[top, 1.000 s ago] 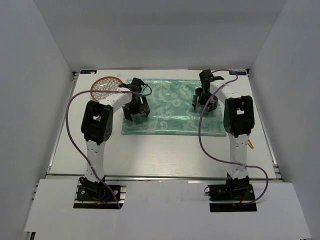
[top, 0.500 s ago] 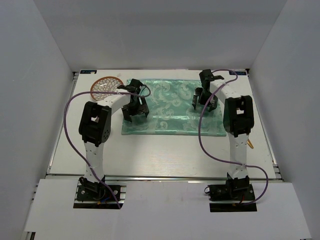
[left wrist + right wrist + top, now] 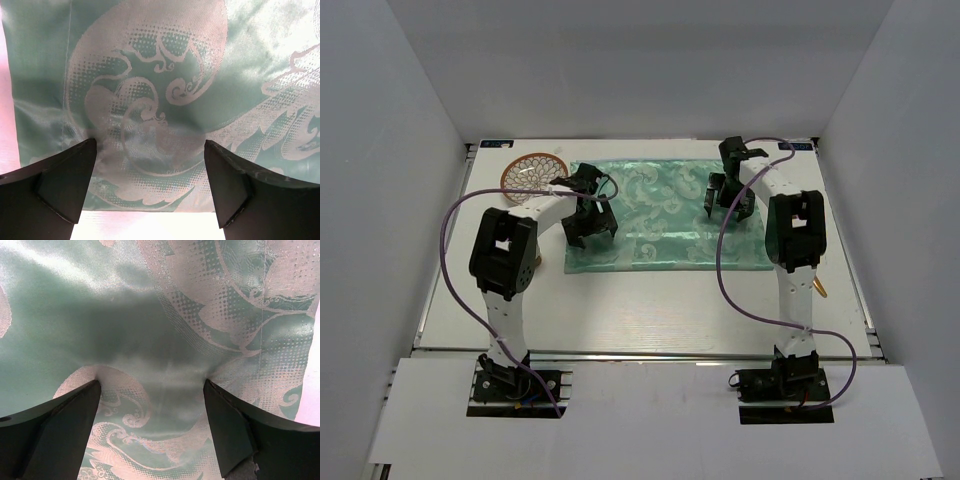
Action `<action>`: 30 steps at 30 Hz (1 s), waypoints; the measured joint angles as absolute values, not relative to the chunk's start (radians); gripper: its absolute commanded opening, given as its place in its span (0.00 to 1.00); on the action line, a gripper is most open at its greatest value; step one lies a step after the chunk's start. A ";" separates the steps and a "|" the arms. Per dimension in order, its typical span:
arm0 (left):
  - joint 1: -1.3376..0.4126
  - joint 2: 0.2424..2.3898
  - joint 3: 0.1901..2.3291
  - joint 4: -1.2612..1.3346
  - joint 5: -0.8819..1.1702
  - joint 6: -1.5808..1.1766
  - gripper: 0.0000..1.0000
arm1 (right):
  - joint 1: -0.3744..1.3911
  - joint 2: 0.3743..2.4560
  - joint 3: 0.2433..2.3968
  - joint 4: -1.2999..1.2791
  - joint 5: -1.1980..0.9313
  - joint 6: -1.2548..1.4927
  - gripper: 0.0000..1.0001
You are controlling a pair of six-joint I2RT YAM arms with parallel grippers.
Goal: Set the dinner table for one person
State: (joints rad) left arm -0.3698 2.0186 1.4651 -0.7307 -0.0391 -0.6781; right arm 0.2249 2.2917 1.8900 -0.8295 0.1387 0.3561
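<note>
The white dinner table (image 3: 640, 310) has a silver rail along its near edge. A green patterned cloth mat (image 3: 660, 215) lies flat on its far half. My left gripper (image 3: 590, 228) is open, with its fingertips down on the mat's left part near the front left corner; in the left wrist view (image 3: 150, 145) the mat (image 3: 165, 75) fills the gap between the jaws. My right gripper (image 3: 718, 200) is open on the mat's right part; the right wrist view (image 3: 151, 382) shows its tips pressing into the cloth (image 3: 150, 325). Neither gripper holds anything.
A round patterned plate (image 3: 530, 172) sits at the far left, just beside the mat's corner. A small orange-brown object (image 3: 818, 288) lies on the table by the right arm, mostly hidden. White walls enclose the table on three sides.
The left arm's elbow has swung left and toward the near edge while its gripper stayed on the mat's left part. The right arm has barely moved.
</note>
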 measured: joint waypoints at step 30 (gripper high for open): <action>-0.073 1.702 1.846 -0.954 -0.268 -0.714 0.98 | 0.228 1.044 1.324 -0.570 -0.141 0.410 0.89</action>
State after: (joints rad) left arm -0.0731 1.7020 1.8462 -0.9539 -0.2680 -0.7139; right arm 0.2283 1.0439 1.3243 -0.5705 -0.1410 0.4103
